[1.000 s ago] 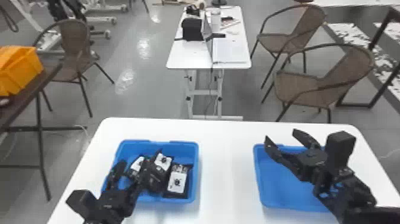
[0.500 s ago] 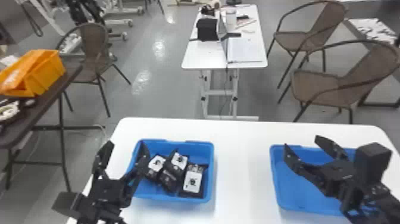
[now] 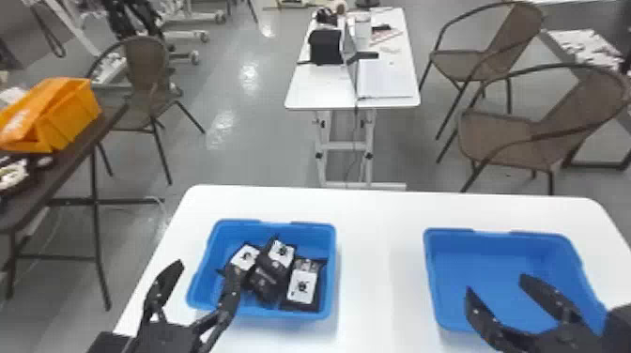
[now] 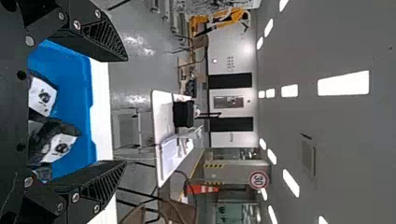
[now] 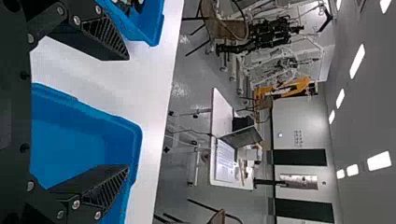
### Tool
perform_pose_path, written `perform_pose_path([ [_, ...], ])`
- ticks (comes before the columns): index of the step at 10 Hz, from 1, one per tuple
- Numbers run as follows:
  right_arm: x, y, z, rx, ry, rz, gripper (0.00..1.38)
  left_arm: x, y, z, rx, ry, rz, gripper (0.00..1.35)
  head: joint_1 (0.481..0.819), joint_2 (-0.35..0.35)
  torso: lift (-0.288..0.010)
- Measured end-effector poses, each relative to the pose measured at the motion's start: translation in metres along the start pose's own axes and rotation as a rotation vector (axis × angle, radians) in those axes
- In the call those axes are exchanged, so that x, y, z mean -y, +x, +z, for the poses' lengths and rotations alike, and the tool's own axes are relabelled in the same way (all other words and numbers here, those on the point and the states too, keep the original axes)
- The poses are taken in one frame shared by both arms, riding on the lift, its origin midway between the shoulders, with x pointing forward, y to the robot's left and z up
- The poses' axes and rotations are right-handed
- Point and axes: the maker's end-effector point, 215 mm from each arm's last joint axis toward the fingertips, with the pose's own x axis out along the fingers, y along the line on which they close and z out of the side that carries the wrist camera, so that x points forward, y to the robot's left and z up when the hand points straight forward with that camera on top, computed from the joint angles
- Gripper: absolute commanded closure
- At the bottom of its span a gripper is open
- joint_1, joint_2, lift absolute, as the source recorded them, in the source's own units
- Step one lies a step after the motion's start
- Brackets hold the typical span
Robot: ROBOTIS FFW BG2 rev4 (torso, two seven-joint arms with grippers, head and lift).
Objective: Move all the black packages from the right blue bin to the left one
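Wrapping up, by my eye | black packages (image 3: pixel 302 287) in left bin (image 3: pixel 327 263); right bin (image 3: pixel 474 270) bare; likely none left | left gripper (image 3: pixel 206 266), right gripper (image 3: pixel 496 284) both spread, empty

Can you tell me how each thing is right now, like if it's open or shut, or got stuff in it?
Left bin: no lid, packages inside
Right bin: no lid, no packages seen inside
Packages: bunched together, some overlapping
Left hand: open, holding nothing
Right hand: open, holding nothing
Laptop: open
Chairs: standing upright
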Motion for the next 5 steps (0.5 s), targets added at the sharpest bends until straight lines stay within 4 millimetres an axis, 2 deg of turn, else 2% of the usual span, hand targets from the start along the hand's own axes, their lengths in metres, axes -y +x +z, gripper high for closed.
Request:
perform_pose_path([
  [2,0.006,-0.024,-0.021,-0.034,0.039,-0.064,0.21,-0.011,-0.007,-0.004,-0.03,0.039,0.024,0.27,0.695,0.124,0.0],
  [5,0.025,-0.041,-0.03,-0.047,0.02,-0.148,0.21,-0.022,-0.011,0.001,-0.023,0.073,0.047,0.28,0.695,0.108,0.0],
])
